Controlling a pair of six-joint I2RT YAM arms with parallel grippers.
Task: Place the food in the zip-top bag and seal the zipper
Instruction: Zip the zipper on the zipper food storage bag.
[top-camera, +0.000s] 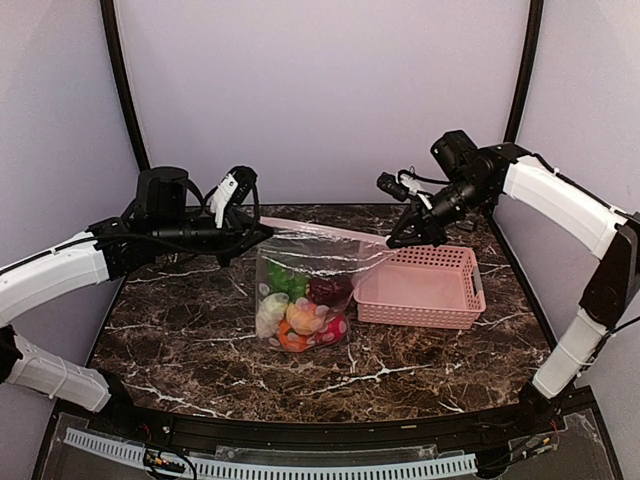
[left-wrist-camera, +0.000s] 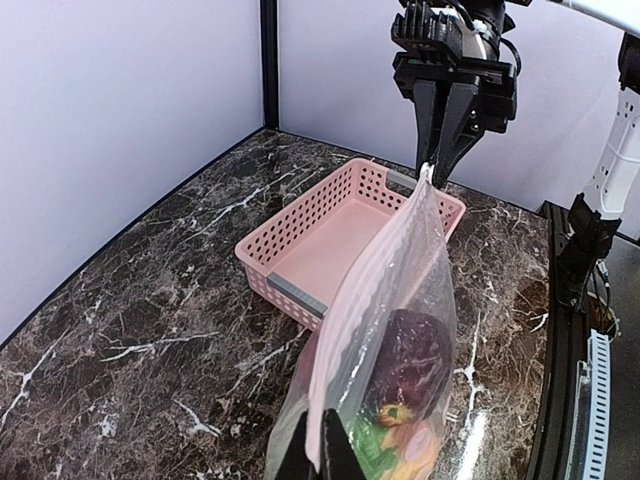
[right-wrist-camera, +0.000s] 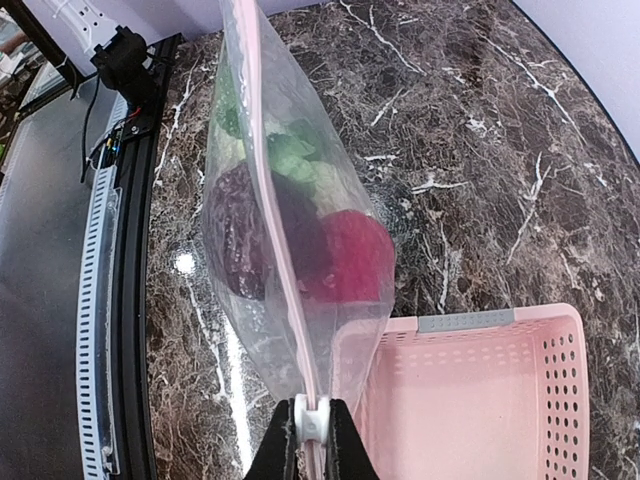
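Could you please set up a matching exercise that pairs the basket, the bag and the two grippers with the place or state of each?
Things:
1. basket
2. bag
3. left gripper
4. right gripper

States:
A. pinches the bag's top corner next to the basket
B. empty
C. held up by its top edge, with toy food inside
D. pinches the bag's top corner far from the basket

Pairs: 1-B, 2-C, 3-D, 4-A

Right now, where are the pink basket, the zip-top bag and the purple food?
pink basket (top-camera: 415, 314): top external view, front wall.
zip-top bag (top-camera: 330, 265): top external view, clear upper side.
purple food (left-wrist-camera: 415, 350): left wrist view, its rounded middle.
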